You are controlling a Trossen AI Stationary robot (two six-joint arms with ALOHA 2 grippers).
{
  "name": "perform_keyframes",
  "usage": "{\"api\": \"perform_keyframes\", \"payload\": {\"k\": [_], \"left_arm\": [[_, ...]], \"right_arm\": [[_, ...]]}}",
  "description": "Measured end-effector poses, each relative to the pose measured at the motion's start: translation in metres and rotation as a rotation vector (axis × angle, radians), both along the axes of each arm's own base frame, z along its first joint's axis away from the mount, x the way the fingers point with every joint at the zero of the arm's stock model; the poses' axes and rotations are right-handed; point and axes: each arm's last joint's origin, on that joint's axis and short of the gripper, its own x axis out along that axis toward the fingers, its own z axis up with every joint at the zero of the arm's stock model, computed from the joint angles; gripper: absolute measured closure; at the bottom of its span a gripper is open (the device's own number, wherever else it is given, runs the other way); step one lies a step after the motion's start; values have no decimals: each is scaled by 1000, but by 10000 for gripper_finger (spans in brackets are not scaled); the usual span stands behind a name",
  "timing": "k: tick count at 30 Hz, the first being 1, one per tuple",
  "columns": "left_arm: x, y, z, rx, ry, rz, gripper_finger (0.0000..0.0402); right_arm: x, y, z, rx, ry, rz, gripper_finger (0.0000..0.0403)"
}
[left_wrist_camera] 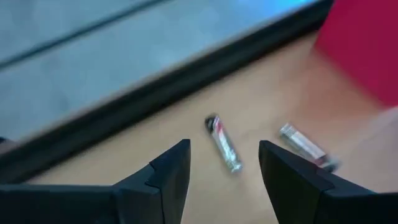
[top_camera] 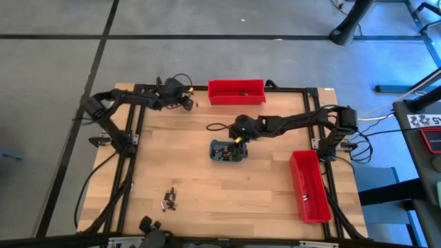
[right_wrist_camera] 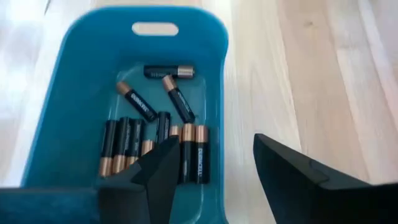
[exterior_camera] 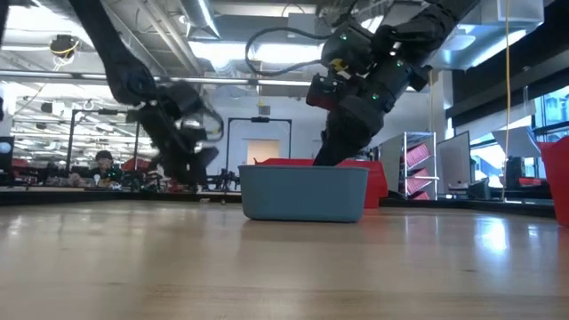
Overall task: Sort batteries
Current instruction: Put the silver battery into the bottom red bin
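Two grippers stand with fingers part open, holding nothing. The right gripper (right_wrist_camera: 208, 180) hangs over the blue tray (right_wrist_camera: 74, 81), where black-and-copper batteries (right_wrist_camera: 155, 152) lie in a row; their label print is readable. The left gripper (left_wrist_camera: 224, 171) hovers beside the tray's far-side red bin (top_camera: 236, 91), above two silvery batteries (left_wrist_camera: 224, 143) on the wooden table (top_camera: 207, 186).

Black-copper batteries (right_wrist_camera: 155, 146) flat in tray (right_wrist_camera: 214, 74)
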Motion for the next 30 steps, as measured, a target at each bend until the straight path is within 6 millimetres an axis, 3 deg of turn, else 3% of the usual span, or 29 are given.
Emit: {"api": "perform_keyframes", "payload": {"k": [4,10,13,19,21,23,26,30], "left_arm": [[2,9,-26,-54,30,-3,209],[8,16,-27,14,105,-71,212],[7,16,-29,3,132,-89,251],[6,13,-31,6,231,-224,377],[6,11,-32,7,257,-251,384],[5,10,-28,19,286,-259,383],[1,-1,-15,10,335,-267,385],[2,-24,23,66,280,-297,386]], "right_arm": [[0,5,-1,20,2,-5,195],[-2,14,9,20,-14,36,194],[-5,19,18,15,-32,43,194],[-27,39,51,-90,-27,-16,194],[-36,47,61,-133,-54,-61,194],[-43,55,66,-152,-122,-107,194],[-50,65,57,-141,-250,-161,194],[-53,75,37,-47,-456,-143,194]]}}
